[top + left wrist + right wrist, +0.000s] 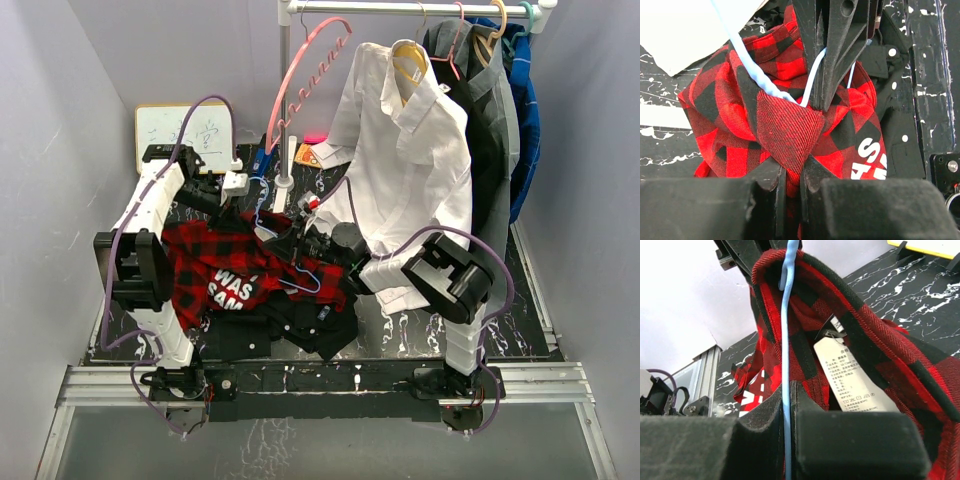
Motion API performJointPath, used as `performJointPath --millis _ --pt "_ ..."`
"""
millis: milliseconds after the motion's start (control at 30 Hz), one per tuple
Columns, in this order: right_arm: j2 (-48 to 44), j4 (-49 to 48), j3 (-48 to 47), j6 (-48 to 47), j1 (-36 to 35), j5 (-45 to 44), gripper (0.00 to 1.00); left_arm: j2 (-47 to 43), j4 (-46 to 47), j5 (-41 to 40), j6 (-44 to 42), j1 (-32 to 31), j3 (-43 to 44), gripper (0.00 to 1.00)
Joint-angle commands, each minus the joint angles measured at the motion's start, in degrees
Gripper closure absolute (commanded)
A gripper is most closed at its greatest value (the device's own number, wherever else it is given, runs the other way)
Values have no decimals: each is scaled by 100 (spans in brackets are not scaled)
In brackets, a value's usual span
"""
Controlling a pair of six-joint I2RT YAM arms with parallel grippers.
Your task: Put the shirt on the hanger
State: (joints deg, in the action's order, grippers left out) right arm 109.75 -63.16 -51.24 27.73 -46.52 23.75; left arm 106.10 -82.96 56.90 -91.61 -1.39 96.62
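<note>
The red-and-black plaid shirt [215, 262] lies bunched on the table, its white letters facing up. My left gripper [258, 222] is shut on a fold of the shirt's fabric [790, 130], near the collar. My right gripper [312, 246] is shut on the thin light-blue wire hanger [785, 340], which runs up between its fingers into the shirt's neck opening [865, 335]. The hanger wire [747, 57] goes under the plaid fabric in the left wrist view. A white care label [850, 375] hangs inside the collar. The two grippers face each other closely.
A white dress shirt [410, 150] hangs on a yellow hanger from the rail [420, 8], with a pink hanger [310, 70] and dark garments [500, 100] beside it. A black shirt [310, 320] lies by the plaid one. A whiteboard [185, 135] leans at the back left.
</note>
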Motion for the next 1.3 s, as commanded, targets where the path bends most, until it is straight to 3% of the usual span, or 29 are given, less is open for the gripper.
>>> performJointPath --millis 0,133,167,267,300,433,567,700,767,967,1133,1267 --pt "-580 -736 121 -127 -191 7 100 -643 34 136 -240 -37 10 100" --pt "-1052 -292 294 -325 -189 -9 100 -1205 34 191 -521 -28 -242 100" --pt "-1266 -53 286 -384 -190 70 88 -1325 34 314 -512 -28 -262 100" --pt "-1886 541 494 -704 -181 112 10 -1659 29 560 -488 -28 -208 100" --pt "-2184 693 660 -867 -182 -18 3 -1776 32 611 -452 -28 -140 100" --pt "-3614 1617 1085 -1104 124 -595 1 -2185 34 652 -280 -28 85 100" --pt "-4967 1821 1409 -9 1409 -25 1 -2646 29 510 -127 -65 90 100" --pt "-5441 2223 1725 858 2823 599 1 -3110 33 475 -42 -105 32 100" --pt "-5483 1648 2256 1297 3042 918 1 -3240 32 479 46 -116 95 100" --pt "-5578 117 3932 1340 2829 1891 2 -3376 41 509 279 -118 302 100" --pt "-5414 1244 3521 -92 1639 1403 2 -3446 43 686 425 -125 375 100" --pt "-4722 502 3400 -131 1266 980 6 -3485 43 738 501 -138 473 100"
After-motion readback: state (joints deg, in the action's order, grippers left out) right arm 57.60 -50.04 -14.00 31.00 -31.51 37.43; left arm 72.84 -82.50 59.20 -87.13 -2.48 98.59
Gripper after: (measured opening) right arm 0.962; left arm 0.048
